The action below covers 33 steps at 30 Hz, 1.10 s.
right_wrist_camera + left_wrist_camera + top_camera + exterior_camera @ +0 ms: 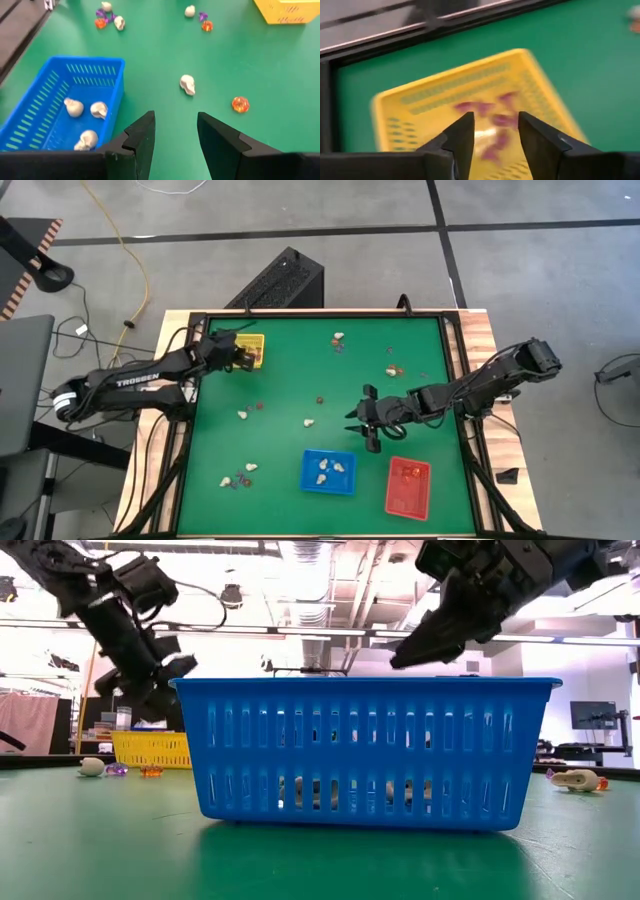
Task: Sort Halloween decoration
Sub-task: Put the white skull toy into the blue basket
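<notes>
Over on the left, the left gripper [243,356] hangs above the yellow slotted plastic tray [252,350] at the far left corner of the green table mat [290,395], fingers apart with nothing between them. Purple trinkets [492,117] already lie in that tray, so my guess is this arm is finishing a drop-off.

Moving along, loose pieces dot the mat: a small cluster [238,476] near the front left, and a whitish-cream skull trinket [187,84] beside an orange-red pumpkin trinket [240,104] nearer the middle.

Next comes the blue slotted plastic tray [328,472] with three cream skulls [87,120] inside, then the red plastic tray [408,487].

The right gripper [366,423] hovers just behind the blue tray, open and empty. The loose skull lies ahead of its fingers, apart from them. It looks ready for a pick: reach forward, lower over the skull, close, then carry it to the blue tray.
</notes>
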Motion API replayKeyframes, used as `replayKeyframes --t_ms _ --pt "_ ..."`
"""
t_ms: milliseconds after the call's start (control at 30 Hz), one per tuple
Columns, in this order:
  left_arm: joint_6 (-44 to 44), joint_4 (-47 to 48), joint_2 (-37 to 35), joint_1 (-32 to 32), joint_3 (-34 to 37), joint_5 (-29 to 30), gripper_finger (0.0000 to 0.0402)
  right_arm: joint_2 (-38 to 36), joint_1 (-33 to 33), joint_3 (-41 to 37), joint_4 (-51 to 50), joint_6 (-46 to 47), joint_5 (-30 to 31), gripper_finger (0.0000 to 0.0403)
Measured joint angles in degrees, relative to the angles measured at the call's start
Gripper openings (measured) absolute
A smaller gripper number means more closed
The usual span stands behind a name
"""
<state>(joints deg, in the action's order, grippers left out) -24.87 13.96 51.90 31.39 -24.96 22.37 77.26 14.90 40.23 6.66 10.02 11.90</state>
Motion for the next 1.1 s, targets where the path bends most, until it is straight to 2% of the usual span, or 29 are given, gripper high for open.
replayKeyframes --t_ms 167,267,333,400,533,600,700,867,1100 --pt "-2.7 2.2 -4.6 -6.6 -2.4 -9.1 0.0139 -0.1 0.8 2.3 -1.8 2.6 0.0 0.0178" --pt "-6.4 -0.6 -7.0 -15.5 -1.1 -15.7 0.0132 -0.1 2.0 3.1 -2.0 4.7 0.0 0.0178" --pt "-9.0 -3.1 -7.6 -24.2 -0.1 -17.1 0.0127 -0.1 3.1 3.5 -2.0 5.0 0.0 0.0178" --pt "-11.4 -4.4 -7.3 -33.5 0.0 -15.2 0.0121 -0.1 4.5 3.8 -1.8 5.1 0.0 0.0178" --pt "-15.1 -6.5 -3.8 -51.6 0.1 -6.3 0.0112 -0.1 7.1 4.0 -1.7 6.8 0.0 0.0178" --pt "-17.5 -7.8 -1.3 -58.4 0.1 -3.6 0.0108 -0.1 8.1 4.0 -1.6 7.9 0.0 0.0178" --pt "-21.8 -7.3 3.4 -65.8 -1.2 -3.9 0.0107 -0.1 9.1 4.0 -1.6 8.0 0.0 0.0178" --pt "-24.7 -4.0 14.3 -72.9 -7.6 -4.6 0.0106 -0.1 9.0 4.0 -1.7 8.0 0.0 0.0178" --pt "-17.9 11.0 29.0 -73.3 -21.3 -5.2 0.0108 -0.1 7.2 4.0 -2.0 8.1 0.1 0.0178"
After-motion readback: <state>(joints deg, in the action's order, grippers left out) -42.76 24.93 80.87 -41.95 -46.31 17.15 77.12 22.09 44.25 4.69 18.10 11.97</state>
